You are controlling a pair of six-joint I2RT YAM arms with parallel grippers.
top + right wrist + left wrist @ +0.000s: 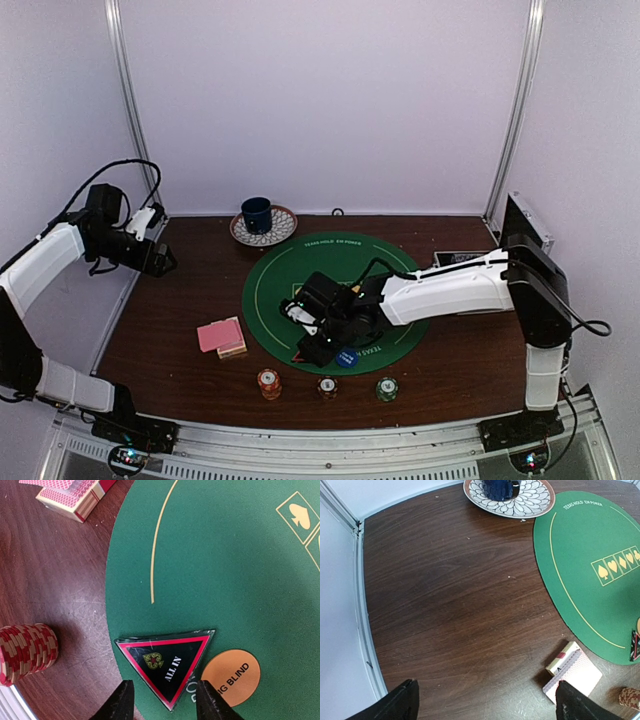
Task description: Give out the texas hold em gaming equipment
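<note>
My right gripper (165,702) hangs low over the near-left rim of the green mat (225,555), jaws part-way open. They straddle the lower tip of the red-edged black "ALL IN" triangle marker (162,662), with small gaps on both sides. An orange "BIG BLIND" disc (231,676) lies just right of it, and a blue disc (347,357) sits beside the gripper (310,345). Pink-backed cards (221,336) lie left of the mat. Three chip stacks (269,383) (327,387) (387,389) stand along the front. My left gripper (165,262) is wide open and empty at the far left.
A blue cup (257,214) stands on a patterned saucer (280,228) at the back. A black case (525,225) sits at the back right. The red chip stack (25,652) stands close to the left of the triangle. A metal rail (362,630) edges the table's left side.
</note>
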